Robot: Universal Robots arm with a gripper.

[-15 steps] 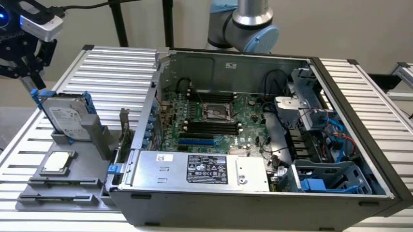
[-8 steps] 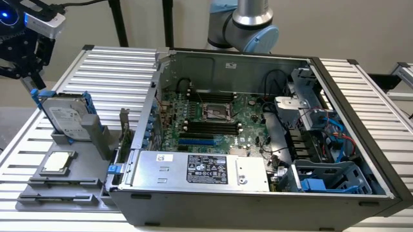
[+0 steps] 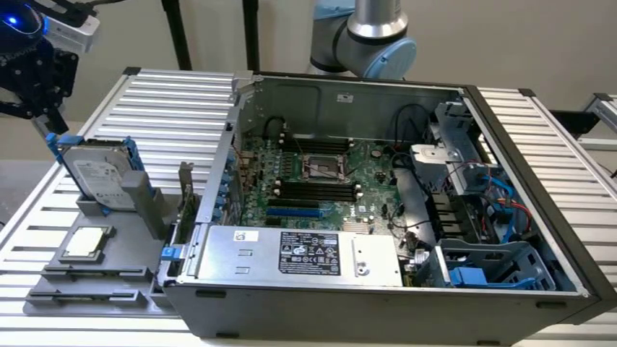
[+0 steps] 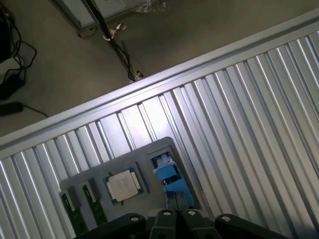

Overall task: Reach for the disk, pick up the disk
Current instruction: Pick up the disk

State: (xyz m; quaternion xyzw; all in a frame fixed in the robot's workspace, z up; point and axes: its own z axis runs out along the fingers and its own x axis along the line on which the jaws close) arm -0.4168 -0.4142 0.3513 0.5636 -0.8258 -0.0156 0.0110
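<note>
A flat, box-shaped disk (image 3: 97,173) of silver-gray metal, with a white paper label on its face and bright blue plastic rails along its sides. Label writing too small to read. Standing up on its edge in a slot of a gray plastic tray (image 3: 135,249), near the table's (image 3: 173,101) edge at the exterior view's left. Table top made of long, shiny metal ribs.

Lying flat in the same tray, a small square silver chip (image 3: 89,242) and two thin dark sticks (image 3: 92,273). Beside the tray, a big open computer case (image 3: 386,311) with a green board (image 3: 328,181) inside and a silver box (image 3: 241,253) with a black label, its words too small to read.

Black claw (image 4: 178,215) just above the disk's top edge. Cannot tell how far open, nor whether touching or gripping the disk.
</note>
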